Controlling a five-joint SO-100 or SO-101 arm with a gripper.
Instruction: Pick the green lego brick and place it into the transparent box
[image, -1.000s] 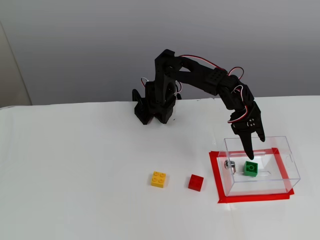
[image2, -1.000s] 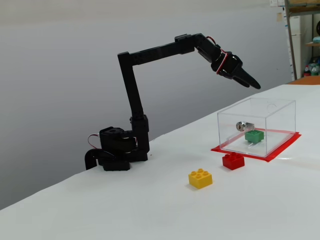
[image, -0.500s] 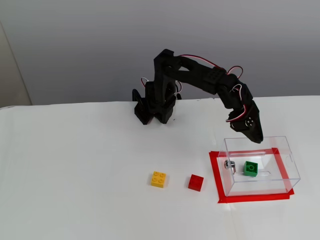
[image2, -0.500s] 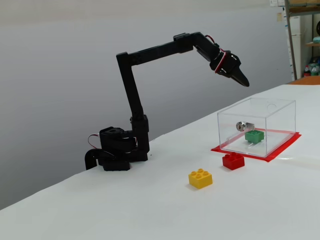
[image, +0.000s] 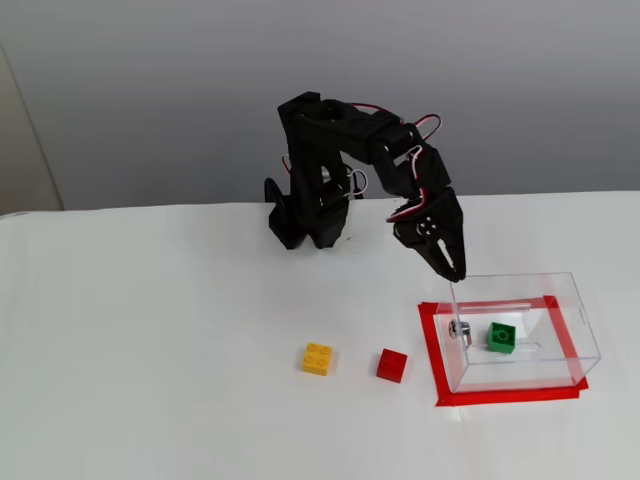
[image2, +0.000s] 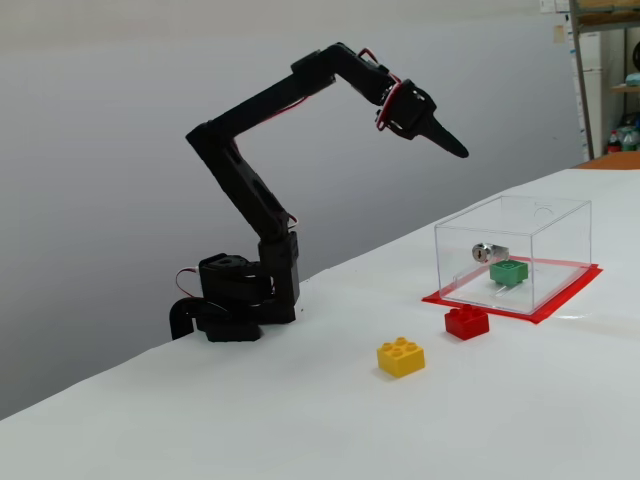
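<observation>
A black robot arm's gripper (image: 455, 272) hangs in the air above the far-left corner of the transparent box (image: 570, 310), its fingers pressed together to a single point and holding nothing — empty and clenched. In a fixed view from the side, the gripper (image2: 458, 150) points outward and slightly down, well above the box (image2: 560, 225) and apart from it.

The green lego brick (image: 503, 337) lies inside the box, on its floor toward the left end, just beside a small metal fitting (image: 460, 329) on the box wall. The box sits within a red tape outline (image: 432, 345) on a white table (image: 150, 340).

Outside the box, to its left in that view, a red brick (image: 392, 365) rests near the tape, and a yellow brick (image: 318, 358) lies a little farther left. The arm's base (image: 305, 215) stands at the back of the table — well apart from the bricks.
</observation>
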